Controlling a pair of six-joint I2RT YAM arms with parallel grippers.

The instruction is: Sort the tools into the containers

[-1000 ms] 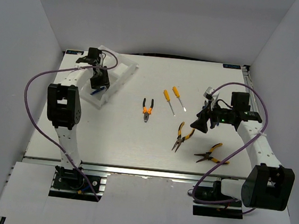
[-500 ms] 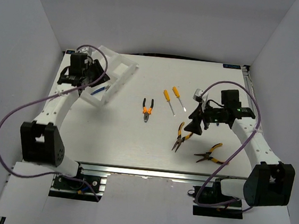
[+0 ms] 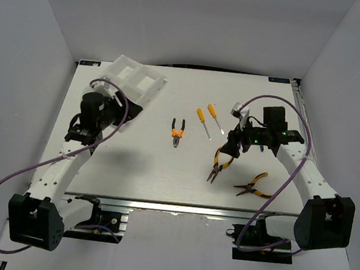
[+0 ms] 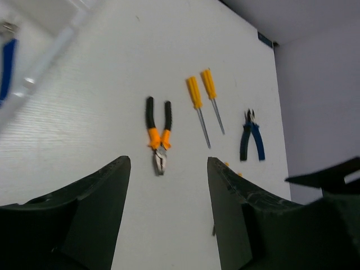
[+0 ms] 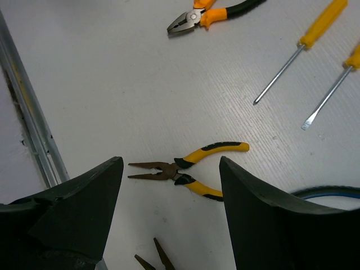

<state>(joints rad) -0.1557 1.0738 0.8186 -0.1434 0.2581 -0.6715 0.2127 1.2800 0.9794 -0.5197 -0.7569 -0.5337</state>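
Note:
The white tray point(image 3: 138, 83) stands at the back left; a blue-handled tool point(image 4: 7, 66) lies in it. My left gripper point(image 3: 119, 110) is open and empty, just in front of the tray, in the left wrist view point(image 4: 167, 163) facing the table. Orange-black pliers point(image 3: 178, 131) and two screwdrivers point(image 3: 202, 121) point(image 3: 215, 118) lie mid-table. Blue pliers point(image 4: 251, 140) lie right of the screwdrivers. My right gripper point(image 3: 231, 147) is open, hovering over yellow-black pliers point(image 3: 219, 163), which lie between its fingers in the right wrist view point(image 5: 188, 169). A second yellow-black pair point(image 3: 255, 185) lies nearer.
The table's metal front rail point(image 5: 28, 124) runs along the left of the right wrist view. Purple cables loop off both arms point(image 3: 24, 177). White walls close in the table on three sides.
My left arm has pulled back from over the tray and swung out toward the near left. My right gripper has moved slightly left, over the yellow-black pliers.

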